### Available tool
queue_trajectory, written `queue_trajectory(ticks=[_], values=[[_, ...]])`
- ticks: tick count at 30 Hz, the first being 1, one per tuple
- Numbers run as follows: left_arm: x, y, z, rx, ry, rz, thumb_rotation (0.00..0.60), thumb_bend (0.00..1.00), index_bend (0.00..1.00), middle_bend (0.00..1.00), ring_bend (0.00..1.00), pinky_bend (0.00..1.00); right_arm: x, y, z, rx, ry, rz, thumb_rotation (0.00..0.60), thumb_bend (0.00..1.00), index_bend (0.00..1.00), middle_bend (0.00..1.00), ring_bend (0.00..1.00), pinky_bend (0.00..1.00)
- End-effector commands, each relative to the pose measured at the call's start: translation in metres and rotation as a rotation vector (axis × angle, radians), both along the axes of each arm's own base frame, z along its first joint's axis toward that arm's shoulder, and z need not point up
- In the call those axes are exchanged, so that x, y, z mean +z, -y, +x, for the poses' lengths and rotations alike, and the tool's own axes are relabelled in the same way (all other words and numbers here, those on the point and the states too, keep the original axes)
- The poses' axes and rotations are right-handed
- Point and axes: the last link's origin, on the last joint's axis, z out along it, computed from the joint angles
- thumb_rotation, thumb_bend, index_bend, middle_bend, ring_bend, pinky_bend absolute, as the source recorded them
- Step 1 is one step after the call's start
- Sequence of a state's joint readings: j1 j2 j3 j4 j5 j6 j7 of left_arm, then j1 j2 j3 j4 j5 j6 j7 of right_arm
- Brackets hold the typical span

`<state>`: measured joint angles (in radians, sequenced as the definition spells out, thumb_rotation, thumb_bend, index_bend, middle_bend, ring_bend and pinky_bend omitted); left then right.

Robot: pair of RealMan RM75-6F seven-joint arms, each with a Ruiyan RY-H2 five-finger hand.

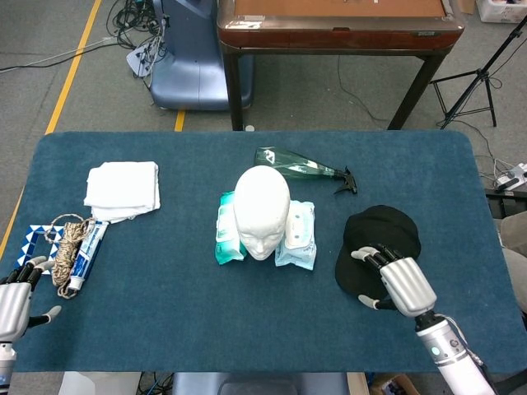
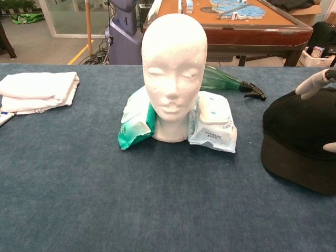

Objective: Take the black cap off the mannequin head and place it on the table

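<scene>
Presently the black cap (image 1: 377, 249) lies on the tabletop (image 1: 206, 321), right hand (image 1: 398, 280) fingers (image 1: 372, 257) resting open on it; hasty withdrawal could drag it. Right hand released.

The black cap (image 1: 377, 247) lay crown-up on the blue table at lower right of the frame. The bare white mannequin head (image 1: 262, 211) stood upright at centre.
</scene>
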<state>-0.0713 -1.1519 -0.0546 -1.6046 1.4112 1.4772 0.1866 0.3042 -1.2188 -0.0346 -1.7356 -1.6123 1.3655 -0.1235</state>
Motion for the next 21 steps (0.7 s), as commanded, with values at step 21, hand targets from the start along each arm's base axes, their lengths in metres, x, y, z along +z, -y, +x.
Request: queue_trajectory(ticks=[21], values=[[0.002, 0.005, 0.010, -0.086, 0.016, 0.009, 0.600, 0.06, 0.25, 0.20, 0.25, 0.41, 0.084, -0.026, -0.056, -0.335, -0.493, -0.398, 0.600, 0.00, 0.26, 0.29, 0.18, 0.34]])
